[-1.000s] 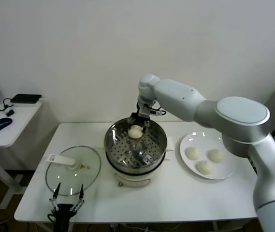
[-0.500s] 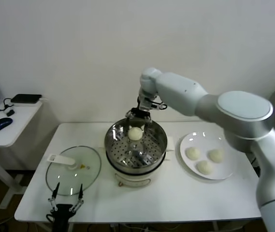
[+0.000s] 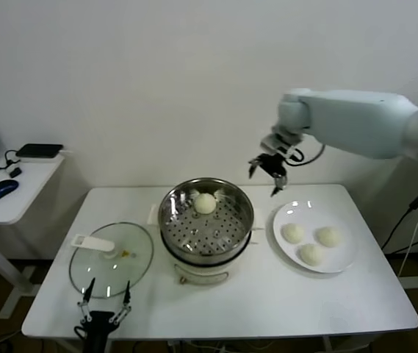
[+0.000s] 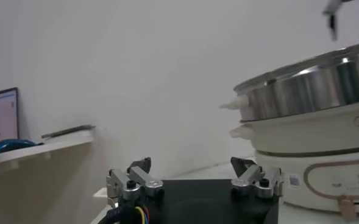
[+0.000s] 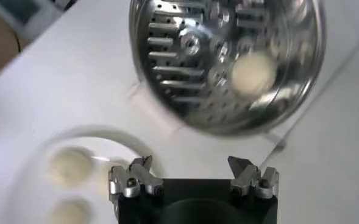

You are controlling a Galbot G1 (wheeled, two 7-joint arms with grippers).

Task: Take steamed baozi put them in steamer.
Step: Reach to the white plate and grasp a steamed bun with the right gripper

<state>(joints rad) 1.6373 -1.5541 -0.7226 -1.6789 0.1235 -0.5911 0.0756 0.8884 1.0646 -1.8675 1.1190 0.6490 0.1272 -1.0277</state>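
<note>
Stainless steel forms the steamer (image 3: 206, 220), which stands mid-table on its white base with one steamed baozi (image 3: 206, 203) resting on the perforated tray toward the far rim. The head view shows three more baozi (image 3: 292, 233) on the white plate (image 3: 344, 263) at the robot's right. The right gripper (image 3: 267, 173) hangs in the air between steamer and plate, jaws wide open and empty. Its wrist view looks down on the tray and its bun (image 5: 252, 71), which the left wrist view cannot see, showing only the pot's outer wall (image 4: 316, 91). The left gripper (image 3: 104, 298) sits at the table's (image 3: 267, 301) near edge by the glass lid (image 3: 112, 257), jaws open and empty.
</note>
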